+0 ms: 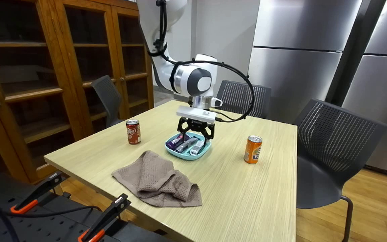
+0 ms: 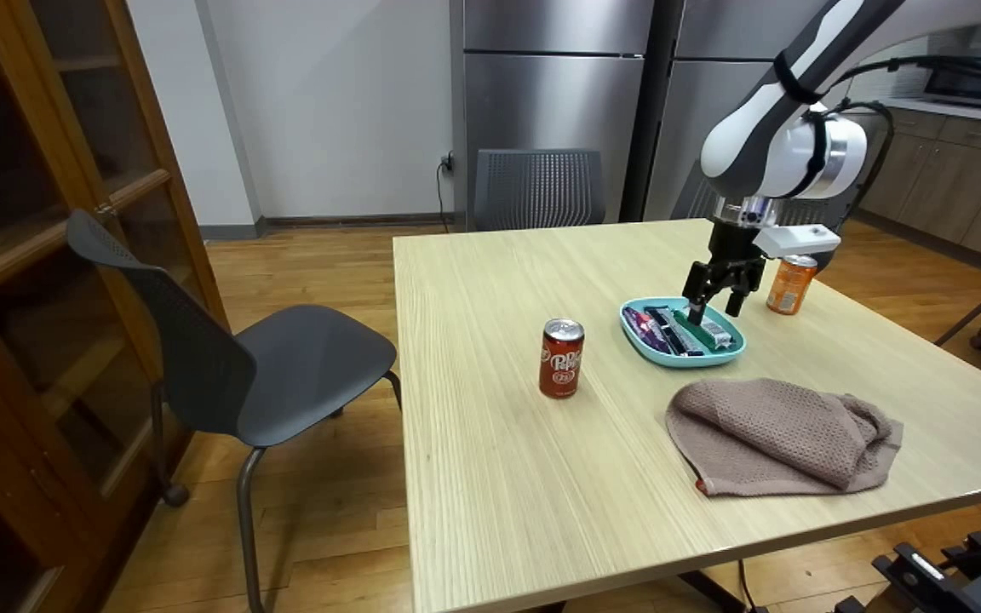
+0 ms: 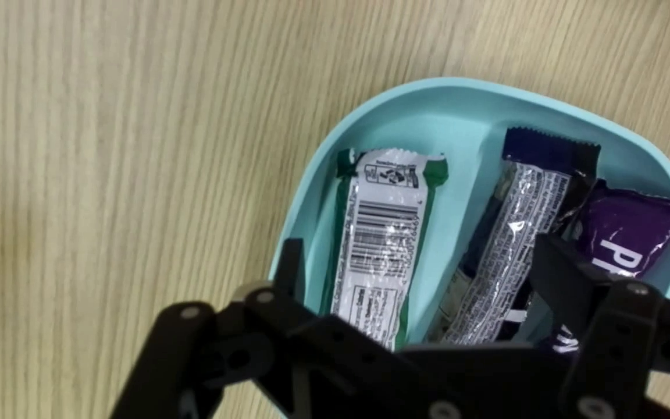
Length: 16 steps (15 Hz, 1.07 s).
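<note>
My gripper [image 3: 426, 267] stands wide open over a light blue tray [image 3: 451, 82] in the wrist view, holding nothing. Between its fingers a green-and-white wrapped bar [image 3: 378, 238] lies barcode up, along with a dark wrapped bar [image 3: 512, 233] with silver print. A purple wrapped bar [image 3: 631, 227] rests at the tray's right side, partly hidden behind one finger. In both exterior views the fingers point down at the tray [image 1: 177, 155] and the bars. Whether a fingertip touches a wrapper I cannot tell.
A crumpled brown towel [image 1: 158, 181] lies in front of the tray on the wooden table [image 1: 247, 201]. A red Dr Pepper can [image 2: 561, 362] and an orange Fanta can [image 1: 253, 150] stand upright on opposite sides of the tray. Grey chairs [image 2: 312, 375] surround the table.
</note>
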Tool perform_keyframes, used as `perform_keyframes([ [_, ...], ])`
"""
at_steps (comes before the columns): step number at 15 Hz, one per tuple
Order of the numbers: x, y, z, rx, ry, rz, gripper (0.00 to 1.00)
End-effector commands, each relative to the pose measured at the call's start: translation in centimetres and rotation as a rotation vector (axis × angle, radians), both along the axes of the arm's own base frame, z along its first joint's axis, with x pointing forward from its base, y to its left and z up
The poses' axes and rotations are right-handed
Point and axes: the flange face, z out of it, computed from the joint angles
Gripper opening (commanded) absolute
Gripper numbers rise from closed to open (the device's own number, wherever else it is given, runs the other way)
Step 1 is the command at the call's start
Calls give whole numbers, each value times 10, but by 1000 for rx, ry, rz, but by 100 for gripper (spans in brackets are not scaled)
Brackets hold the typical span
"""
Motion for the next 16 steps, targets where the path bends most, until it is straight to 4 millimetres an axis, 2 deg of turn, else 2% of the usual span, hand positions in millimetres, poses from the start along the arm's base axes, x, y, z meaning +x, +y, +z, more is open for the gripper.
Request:
perform_keyframes([
  [1,-22,3,29,-13,-18,59,100],
  [6,-52,2,45,-47,-23,175,100],
  [7,-32,0,30,-20,-9,108,100],
  [10,-44,2,35,-35,-10,141,100],
  [16,-45,3,34,-36,-11,149,100],
])
